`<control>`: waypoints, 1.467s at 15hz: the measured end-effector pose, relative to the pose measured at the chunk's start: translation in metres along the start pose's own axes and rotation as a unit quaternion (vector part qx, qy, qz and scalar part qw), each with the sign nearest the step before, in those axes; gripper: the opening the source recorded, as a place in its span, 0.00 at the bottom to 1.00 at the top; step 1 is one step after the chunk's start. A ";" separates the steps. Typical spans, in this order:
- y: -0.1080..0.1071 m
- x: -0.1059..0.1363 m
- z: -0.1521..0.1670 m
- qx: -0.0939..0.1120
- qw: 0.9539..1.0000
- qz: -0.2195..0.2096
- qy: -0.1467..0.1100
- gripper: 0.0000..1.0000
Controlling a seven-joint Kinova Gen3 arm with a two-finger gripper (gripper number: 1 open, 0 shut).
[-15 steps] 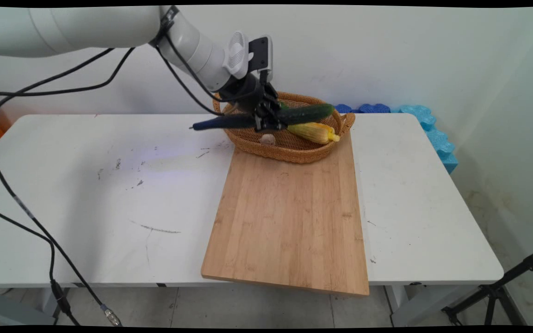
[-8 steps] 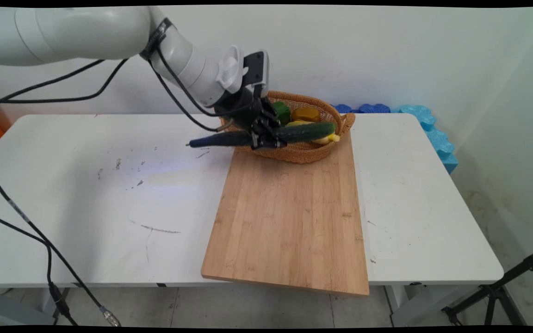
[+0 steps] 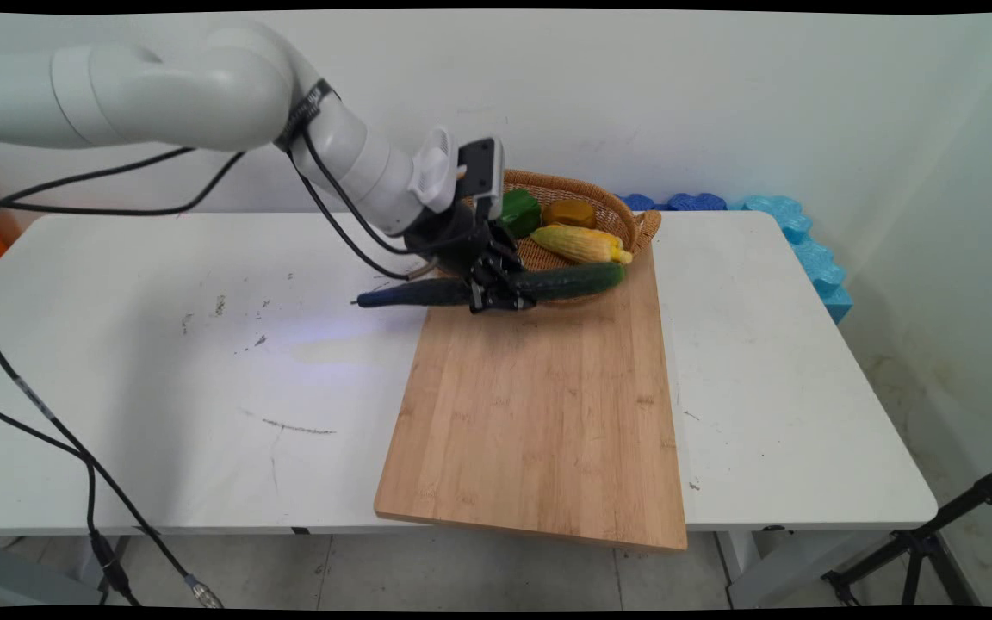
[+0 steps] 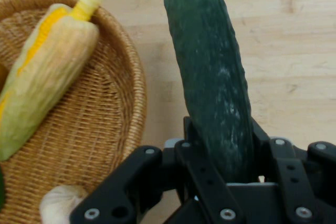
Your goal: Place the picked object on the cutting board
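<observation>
A white table (image 3: pixel 203 362) stands before a pale wall. Below the pincer lies a wooden cutting board (image 3: pixel 539 413), running from under it toward the table's near edge. Just behind the pincer, at the board's far end, sits a wicker basket (image 3: pixel 625 226); inside it lie a husked corn cob (image 3: pixel 582 244), a green pepper (image 3: pixel 517 213), a brownish round item (image 3: pixel 571 213) and, seen from the hand camera, a garlic bulb (image 4: pixel 60 203). The pincer (image 3: pixel 496 288) is closed around the middle of a long dark cucumber (image 3: pixel 573 280), held level above the board's far edge, outside the basket's front rim.
</observation>
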 end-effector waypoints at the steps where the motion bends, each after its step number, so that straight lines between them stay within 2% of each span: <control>1: 0.002 -0.003 0.006 -0.002 1.000 -0.001 -0.001 0.00; 10: 0.007 -0.016 0.046 -0.006 1.000 0.001 -0.006 0.00; 21: 0.007 -0.023 0.077 -0.006 1.000 0.002 -0.008 0.00; 22: 0.007 -0.023 0.080 -0.006 1.000 0.002 -0.009 1.00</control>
